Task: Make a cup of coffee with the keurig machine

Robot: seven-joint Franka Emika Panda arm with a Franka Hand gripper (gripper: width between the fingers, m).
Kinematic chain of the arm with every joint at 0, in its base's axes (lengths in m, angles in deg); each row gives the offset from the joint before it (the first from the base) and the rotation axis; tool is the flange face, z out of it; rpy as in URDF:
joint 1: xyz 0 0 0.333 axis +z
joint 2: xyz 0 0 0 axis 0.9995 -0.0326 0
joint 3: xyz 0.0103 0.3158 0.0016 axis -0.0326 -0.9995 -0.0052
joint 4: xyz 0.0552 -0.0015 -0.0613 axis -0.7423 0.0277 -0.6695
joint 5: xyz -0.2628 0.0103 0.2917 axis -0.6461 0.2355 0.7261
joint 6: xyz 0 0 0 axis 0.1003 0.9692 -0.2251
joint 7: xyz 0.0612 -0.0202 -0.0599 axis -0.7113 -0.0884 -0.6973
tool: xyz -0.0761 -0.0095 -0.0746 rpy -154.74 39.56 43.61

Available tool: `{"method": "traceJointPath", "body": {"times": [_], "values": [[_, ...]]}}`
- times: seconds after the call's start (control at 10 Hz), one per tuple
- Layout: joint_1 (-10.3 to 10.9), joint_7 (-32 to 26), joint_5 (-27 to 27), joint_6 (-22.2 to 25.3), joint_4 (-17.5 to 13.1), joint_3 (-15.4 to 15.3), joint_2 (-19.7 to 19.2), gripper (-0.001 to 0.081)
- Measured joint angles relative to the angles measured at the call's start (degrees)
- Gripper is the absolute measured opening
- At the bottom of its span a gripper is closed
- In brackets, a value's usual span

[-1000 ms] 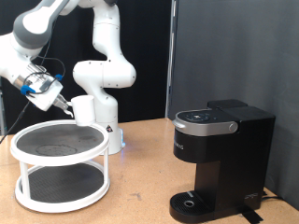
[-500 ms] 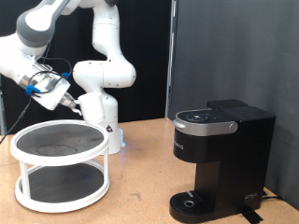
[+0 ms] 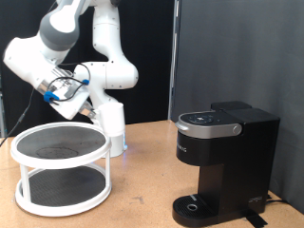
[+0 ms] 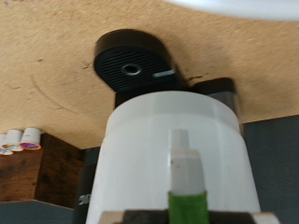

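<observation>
Carrying the cup [image 3: 113, 122], thin, smooth plastic, pinched in the gripper [image 3: 94, 110] by its wall, at nine o'clock from the keurig machine [image 3: 220, 160].

Two cams: one fixed off-arm, one on the hand.

Ext. view sits above table [image 3: 142, 161] height, looking down across it, mid-range: arm and rack [image 3: 61, 171] at its left, keurig machine [image 3: 226, 163] at its right, dark backdrop behind. Wrist view looks along the gripper [image 4: 185, 191] fingers, v. close to the cup [image 4: 177, 154], which fills the lower middle of the frame; beyond it the machine [image 4: 140, 63] shows from its base side. Shared: cup [image 3: 112, 126], machine, table [image 4: 56, 47].
</observation>
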Motion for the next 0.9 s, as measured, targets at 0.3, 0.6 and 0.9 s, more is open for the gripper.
{"method": "traceJointPath", "body": {"times": [0.3, 0.6, 0.9], "values": [[3.1, 1.3, 5.1, -5.2, -0.4, -4.2, -2.1, 0.0007], [5.8, 0.8, 8.0, -8.8, -1.3, -7.5, -5.1, 0.0007], [5.5, 3.1, 7.8, -6.5, -1.8, -7.1, -5.0, 0.0007]]}}
